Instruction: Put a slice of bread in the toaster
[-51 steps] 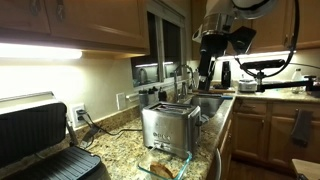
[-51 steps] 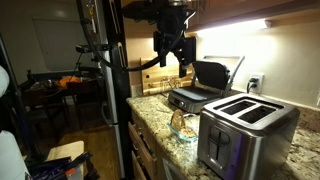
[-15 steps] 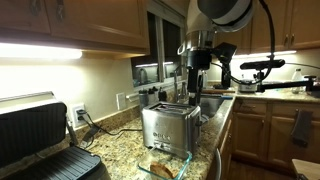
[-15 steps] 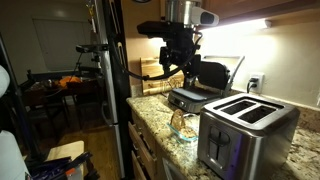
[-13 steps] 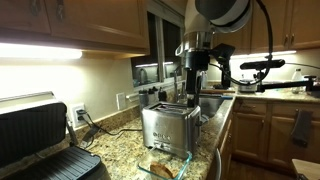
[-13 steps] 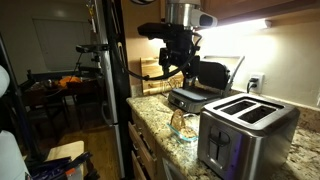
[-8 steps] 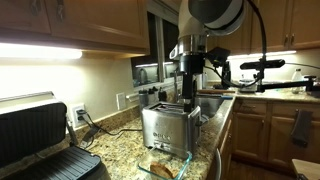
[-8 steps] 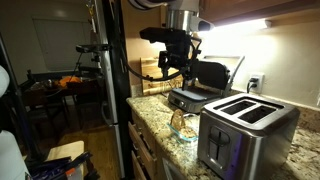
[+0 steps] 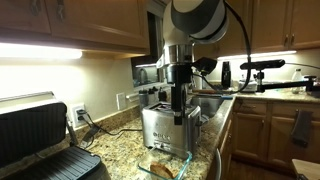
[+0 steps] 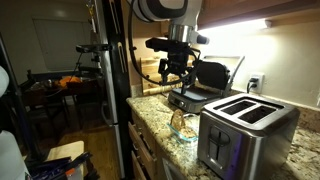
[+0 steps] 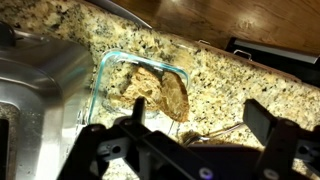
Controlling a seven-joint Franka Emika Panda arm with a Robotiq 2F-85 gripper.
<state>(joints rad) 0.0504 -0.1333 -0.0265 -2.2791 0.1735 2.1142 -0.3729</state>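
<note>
Tan slice of bread (image 11: 160, 95) in glass dish (image 11: 150, 60), well below wide-open, empty jaws

Kitchen: toaster (image 9: 168, 128), granite counter (image 9: 118, 150), wood cabinets (image 9: 80, 25)

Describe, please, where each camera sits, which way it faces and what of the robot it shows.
Exterior view: by the contact grill, facing along the counter to the toaster; shows arm and gripper.
Exterior view: close beside the toaster, facing back toward the grill; shows arm and gripper above the glass dish.
Wrist view: looks down on the slice of bread in the dish; open fingers show at the bottom.
Shared: the exterior views face each other; all three show toaster and dish.
</note>
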